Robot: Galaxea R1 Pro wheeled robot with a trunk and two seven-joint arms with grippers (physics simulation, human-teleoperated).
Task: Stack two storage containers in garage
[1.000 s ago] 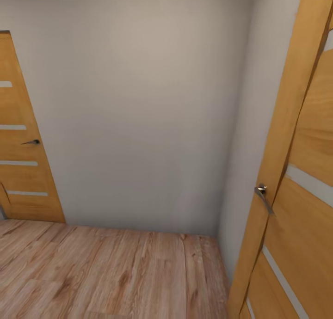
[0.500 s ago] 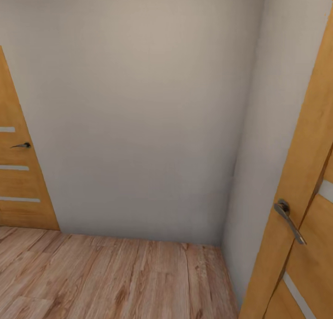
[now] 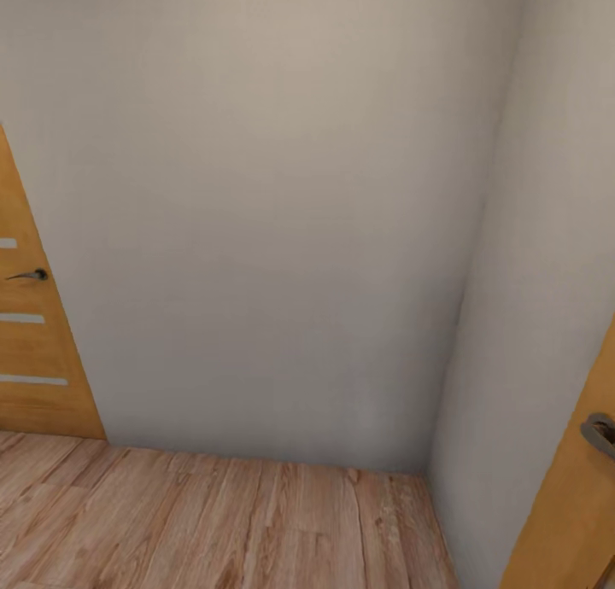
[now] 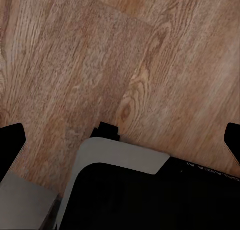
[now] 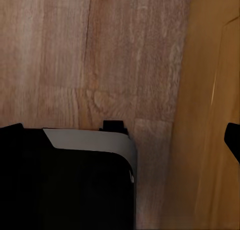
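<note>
Below my left gripper point(image 4: 120, 135), fingers point(image 4: 11, 145) spread wide and clutching nothing, lies wood plank floor point(image 4: 100, 55). My right gripper point(image 5: 122, 135) is likewise released (a tan door point(image 5: 215, 115) alongside). Ahead: white wall point(image 3: 256, 230), another door point(image 3: 30, 341).

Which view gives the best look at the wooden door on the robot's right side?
The right wrist view: the right-hand door runs as a broad tan panel beside the plank floor. The head view catches just its lower corner with the metal handle at the frame's edge. The left wrist view looks down at floor planks instead.
</note>
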